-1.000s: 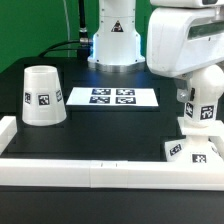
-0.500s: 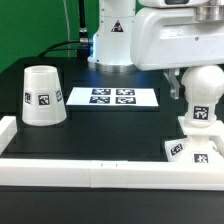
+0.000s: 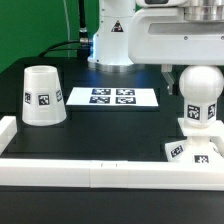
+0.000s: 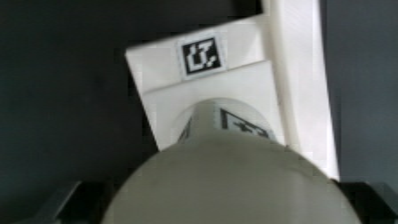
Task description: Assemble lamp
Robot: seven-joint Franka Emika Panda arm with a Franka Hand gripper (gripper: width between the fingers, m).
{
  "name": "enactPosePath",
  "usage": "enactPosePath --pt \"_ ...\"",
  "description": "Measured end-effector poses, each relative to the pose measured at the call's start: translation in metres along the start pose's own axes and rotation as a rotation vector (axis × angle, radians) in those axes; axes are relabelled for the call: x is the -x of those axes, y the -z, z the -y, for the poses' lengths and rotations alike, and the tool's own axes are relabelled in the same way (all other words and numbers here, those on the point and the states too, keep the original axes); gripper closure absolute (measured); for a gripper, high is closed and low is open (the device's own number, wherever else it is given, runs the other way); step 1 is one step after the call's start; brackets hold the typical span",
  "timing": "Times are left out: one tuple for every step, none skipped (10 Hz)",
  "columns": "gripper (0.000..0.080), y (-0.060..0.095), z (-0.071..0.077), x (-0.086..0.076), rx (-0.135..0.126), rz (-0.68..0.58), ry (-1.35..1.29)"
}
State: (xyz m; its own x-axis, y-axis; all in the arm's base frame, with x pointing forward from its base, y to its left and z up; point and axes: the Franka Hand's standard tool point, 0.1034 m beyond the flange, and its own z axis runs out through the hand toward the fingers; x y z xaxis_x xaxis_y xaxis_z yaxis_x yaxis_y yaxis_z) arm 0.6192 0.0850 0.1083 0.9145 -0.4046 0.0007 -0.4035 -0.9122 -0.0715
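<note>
The rounded white bulb (image 3: 200, 97) stands upright on the blocky square base (image 3: 190, 150) at the exterior view's right, next to the front rail. The cup-like shade (image 3: 42, 96) stands mouth down at the left. My gripper (image 3: 193, 76) hangs at the bulb's top, and one dark finger (image 3: 172, 80) shows beside it. In the wrist view the bulb (image 4: 222, 165) fills the space between my gripper's (image 4: 217, 208) fingers. A dark finger (image 4: 68, 203) presses against each side of it. The jaws look closed on it. The base (image 4: 199, 58) lies below the bulb.
The marker board (image 3: 112, 97) lies flat at the middle back. A long white border rail (image 3: 90, 172) runs along the front, with a short piece (image 3: 6, 128) at the left. The rail also shows in the wrist view (image 4: 295, 70). The arm's white pedestal (image 3: 112, 45) stands behind.
My hand has turned in place, still at the bulb's top. The bulb has gone from slightly tilted to upright on the base.
</note>
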Motion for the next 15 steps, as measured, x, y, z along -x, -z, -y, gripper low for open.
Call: enactPosePath --pt "0.0225 0.0003 0.0000 0.0013 -0.001 0.019 -0.074" --pt "0.0225 -0.0003 0.0009 0.0021 -0.001 0.041 -0.126" --pt "0.0225 -0.0006 0.0016 0.0014 0.000 0.041 -0.161" --pt "0.0176 -0.0006 0.0019 0.0015 -0.001 0.040 -0.160" --pt "0.0123 -0.0009 0.0021 0.0018 0.000 0.041 -0.149" --pt "0.0123 -0.0008 0.0021 0.0019 -0.001 0.041 -0.111" --pt "0.0105 0.0006 0.0021 0.0017 0.000 0.039 -0.042" --pt "0.0101 0.0038 0.0037 0.0014 -0.003 0.034 0.047" --pt "0.0101 0.0061 0.0051 0.0012 -0.005 0.030 0.184" --pt "0.0100 0.0080 0.0056 0.0006 -0.008 0.027 0.351" --pt "0.0100 0.0080 0.0058 0.0006 -0.009 0.026 0.444" --pt "0.0100 0.0084 0.0040 -0.0008 -0.011 0.025 0.567" --pt "0.0100 0.0078 0.0030 -0.0011 -0.011 0.026 0.635" --pt "0.0100 0.0072 0.0026 -0.0011 -0.012 0.026 0.717" --pt "0.0100 0.0070 0.0021 -0.0013 -0.013 0.026 0.780"
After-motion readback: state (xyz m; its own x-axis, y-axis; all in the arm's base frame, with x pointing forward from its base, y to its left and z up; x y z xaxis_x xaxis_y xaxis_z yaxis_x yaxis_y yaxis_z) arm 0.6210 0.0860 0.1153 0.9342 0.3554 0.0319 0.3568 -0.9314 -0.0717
